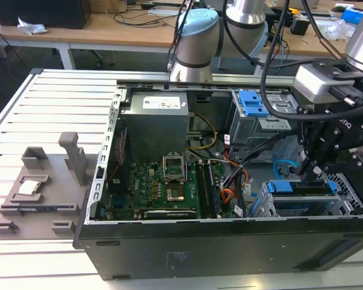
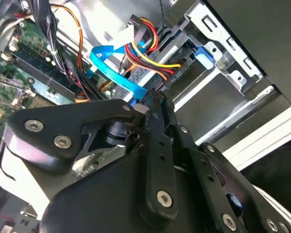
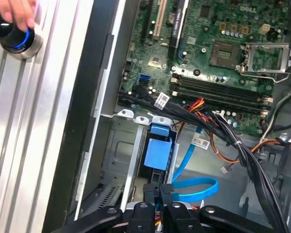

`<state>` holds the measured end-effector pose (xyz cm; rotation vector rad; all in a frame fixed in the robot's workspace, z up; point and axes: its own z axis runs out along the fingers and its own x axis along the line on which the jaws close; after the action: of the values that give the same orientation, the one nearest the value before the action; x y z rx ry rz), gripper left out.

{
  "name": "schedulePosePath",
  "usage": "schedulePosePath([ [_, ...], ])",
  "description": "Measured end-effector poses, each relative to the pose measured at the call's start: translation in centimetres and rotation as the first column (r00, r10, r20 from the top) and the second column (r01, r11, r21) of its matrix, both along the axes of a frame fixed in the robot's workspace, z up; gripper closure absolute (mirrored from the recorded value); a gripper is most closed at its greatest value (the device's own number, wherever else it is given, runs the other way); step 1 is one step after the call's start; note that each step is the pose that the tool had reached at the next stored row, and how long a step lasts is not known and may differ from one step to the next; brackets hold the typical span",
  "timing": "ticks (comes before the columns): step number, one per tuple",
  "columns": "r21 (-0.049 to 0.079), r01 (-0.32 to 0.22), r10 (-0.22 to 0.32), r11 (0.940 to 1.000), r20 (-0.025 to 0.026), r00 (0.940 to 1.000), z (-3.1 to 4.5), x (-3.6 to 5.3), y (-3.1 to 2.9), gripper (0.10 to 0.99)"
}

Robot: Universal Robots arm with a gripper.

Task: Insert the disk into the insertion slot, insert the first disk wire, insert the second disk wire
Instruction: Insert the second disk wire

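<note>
Two-fingered pinch: clamps the gripper (image 3: 161, 191) nearly shut on the end of the blue data cable (image 3: 199, 187), apparently gripping its plug. Hovers directly above the disk (image 1: 302, 187), already standing on its edge in the insertion slot (image 1: 272, 208) at the exterior view's right. Points straight down at the disk's blue carrier, long axis running across that view.

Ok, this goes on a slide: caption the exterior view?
Robot arm reaches into an open computer case, over the blue-framed disk seated in its cage.
</note>
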<state>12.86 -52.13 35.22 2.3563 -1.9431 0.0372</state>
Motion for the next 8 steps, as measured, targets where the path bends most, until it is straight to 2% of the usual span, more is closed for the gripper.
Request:
schedulePosePath([
  [5, 0.029, 0.03, -0.03, 0.9991, -0.0005, 0.9995, -0.42, 0.0, -0.25, 0.922],
  [8, 0.031, 0.057, -0.057, 0.9979, -0.0007, 0.9984, -0.51, 0.2, -0.41, 0.922],
])
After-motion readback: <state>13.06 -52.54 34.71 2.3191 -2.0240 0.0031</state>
